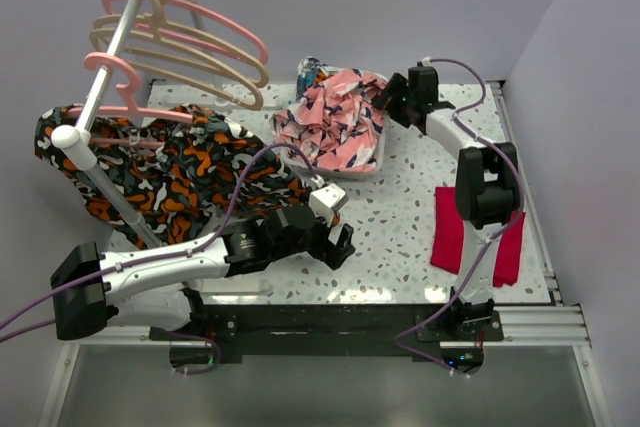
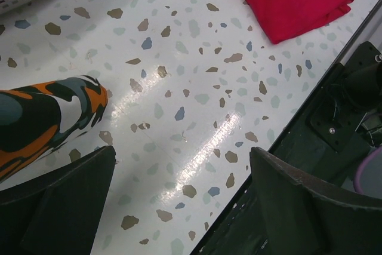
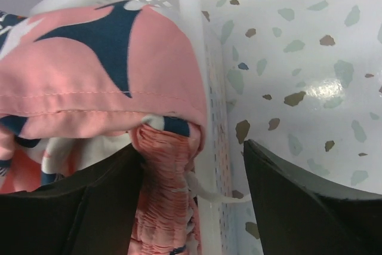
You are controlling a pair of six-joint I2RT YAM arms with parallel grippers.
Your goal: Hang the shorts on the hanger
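Shorts [image 1: 335, 112] lie heaped in the white basket [image 1: 350, 169] at the far middle of the table [image 1: 400, 212]. My right hand [image 1: 385, 97] is at the basket's right rim, much nearer to them than my left. Seen from that wrist, the gathered waistband [image 3: 164, 177] lies just inside the rim between my fingers. It touches the left finger [image 3: 89, 207], while the right finger stands apart from it, with the basket wall between them too. So this hand is partly open and has pinched nothing yet. The cloth lies to its left in the scene, so I judge the grip must shut on the waistband alone, clear of the wall. My left hand [image 1: 340, 237] hovers wide open and empty over the near table, beside the black-and-orange garment [image 1: 170, 172]. The beige hanger [image 1: 200, 59] hangs on the rail [image 1: 82, 107] at the far left, well apart from the shorts, so the carry goes leftward.
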